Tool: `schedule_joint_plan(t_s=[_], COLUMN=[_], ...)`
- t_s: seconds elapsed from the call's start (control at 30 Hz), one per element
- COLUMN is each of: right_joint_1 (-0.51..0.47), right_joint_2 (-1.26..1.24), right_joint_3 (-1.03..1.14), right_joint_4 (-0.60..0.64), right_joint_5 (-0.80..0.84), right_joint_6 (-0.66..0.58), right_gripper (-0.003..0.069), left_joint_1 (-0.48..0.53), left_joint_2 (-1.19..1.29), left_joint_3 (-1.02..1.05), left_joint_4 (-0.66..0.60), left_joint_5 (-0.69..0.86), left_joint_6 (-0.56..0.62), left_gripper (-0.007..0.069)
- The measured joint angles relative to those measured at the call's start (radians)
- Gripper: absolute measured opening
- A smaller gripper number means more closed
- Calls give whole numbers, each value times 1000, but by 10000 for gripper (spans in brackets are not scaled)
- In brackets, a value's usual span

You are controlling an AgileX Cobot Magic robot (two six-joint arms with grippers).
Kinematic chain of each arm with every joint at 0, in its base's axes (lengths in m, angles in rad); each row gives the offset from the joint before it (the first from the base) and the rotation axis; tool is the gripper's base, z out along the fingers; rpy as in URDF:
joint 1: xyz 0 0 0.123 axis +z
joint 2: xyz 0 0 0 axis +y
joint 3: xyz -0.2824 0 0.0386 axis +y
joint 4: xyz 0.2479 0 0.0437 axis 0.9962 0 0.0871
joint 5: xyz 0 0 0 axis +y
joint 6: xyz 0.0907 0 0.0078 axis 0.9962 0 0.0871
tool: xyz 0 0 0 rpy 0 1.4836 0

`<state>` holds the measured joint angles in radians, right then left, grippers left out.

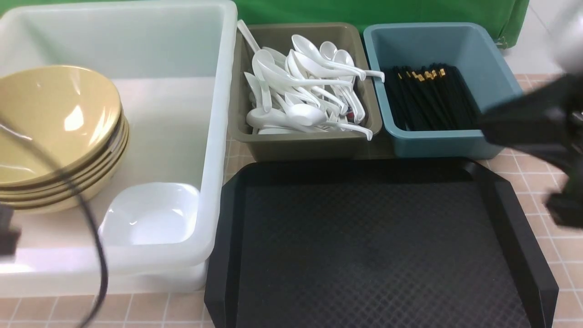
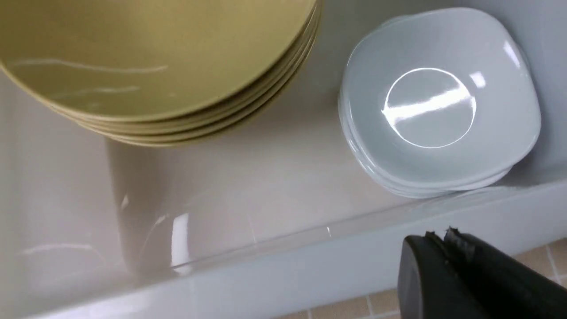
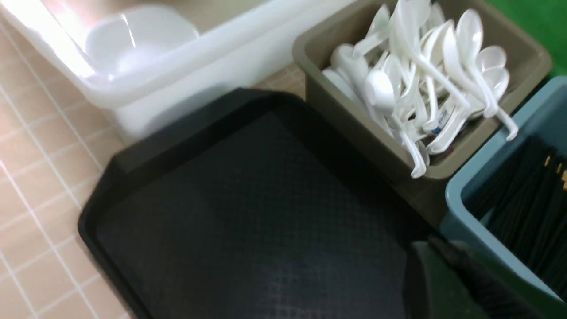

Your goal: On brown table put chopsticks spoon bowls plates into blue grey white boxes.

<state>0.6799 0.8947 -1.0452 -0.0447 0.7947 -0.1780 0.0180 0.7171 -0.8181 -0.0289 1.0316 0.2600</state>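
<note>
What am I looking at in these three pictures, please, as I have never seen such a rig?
It is a two-armed robot sorting tableware. The front picture looks forward from between its arms; the other two come from cameras on its wrists. On the brown table stand a white tub holding stacked bowls and plates, an olive-grey bin of spoons, a blue bin of chopsticks, and a black tray before them. The left gripper is shut and the right gripper slightly open, both apparently holding nothing.

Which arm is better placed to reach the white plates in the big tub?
Left. The left gripper, shut, hangs at the white tub's rim right beside the plates; the right gripper is across by the blue bin.
</note>
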Motion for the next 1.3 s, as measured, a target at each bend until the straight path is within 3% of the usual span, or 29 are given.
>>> schedule_joint_plan(t_s=[0.2, 0.4, 0.6, 1.13, 1.3], right_joint_1=[0, 0, 0, 0, -2], right_joint_2=[-260, -379, -380, -380, -394], right_joint_3=[234, 356, 364, 366, 430], right_joint_4=[0, 0, 0, 0, 0], right_joint_5=[-237, -419, -430, -430, -495], right_joint_6=[39, 66, 69, 69, 69], right_gripper=[72, 76, 78, 96, 99], left_joint_1=[0, 0, 0, 0, 0], left_joint_2=[-350, -588, -689, -696, -696], left_joint_3=[287, 416, 427, 427, 427], left_joint_4=[0, 0, 0, 0, 0], left_joint_5=[-228, -372, -380, -384, -385], left_joint_6=[-133, -232, -242, -242, -242], left_gripper=[1, 1, 1, 1, 1])
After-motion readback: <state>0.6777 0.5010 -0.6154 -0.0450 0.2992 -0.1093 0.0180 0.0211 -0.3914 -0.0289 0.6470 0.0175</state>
